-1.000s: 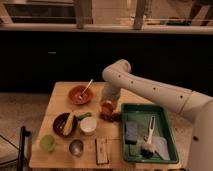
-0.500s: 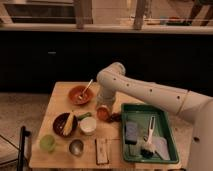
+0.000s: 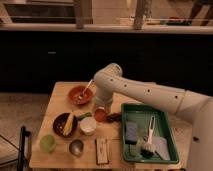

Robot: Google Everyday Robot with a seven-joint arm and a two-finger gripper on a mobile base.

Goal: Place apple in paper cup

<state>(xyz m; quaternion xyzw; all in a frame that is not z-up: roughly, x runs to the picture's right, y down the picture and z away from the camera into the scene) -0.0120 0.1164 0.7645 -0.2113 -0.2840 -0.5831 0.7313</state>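
Note:
My gripper [image 3: 101, 111] hangs from the white arm over the middle of the wooden table [image 3: 56, 100], shut on the apple [image 3: 100, 117], a small red-orange fruit showing just below the fingers. The paper cup [image 3: 88, 125], short and white, stands just left of and slightly nearer than the apple. The apple is beside the cup's rim, not over its mouth.
An orange bowl with a spoon [image 3: 78, 95] sits behind the cup. A dark bowl with a banana [image 3: 64, 124], a light green cup [image 3: 48, 142], a metal cup [image 3: 76, 146] and a small box [image 3: 101, 150] are at the front. A dark reddish cluster [image 3: 114, 118] and a green tray [image 3: 131, 109] lie to the right.
The arm has swung left, carrying the apple from near the tray toward the white cup. The gripper has stayed shut.

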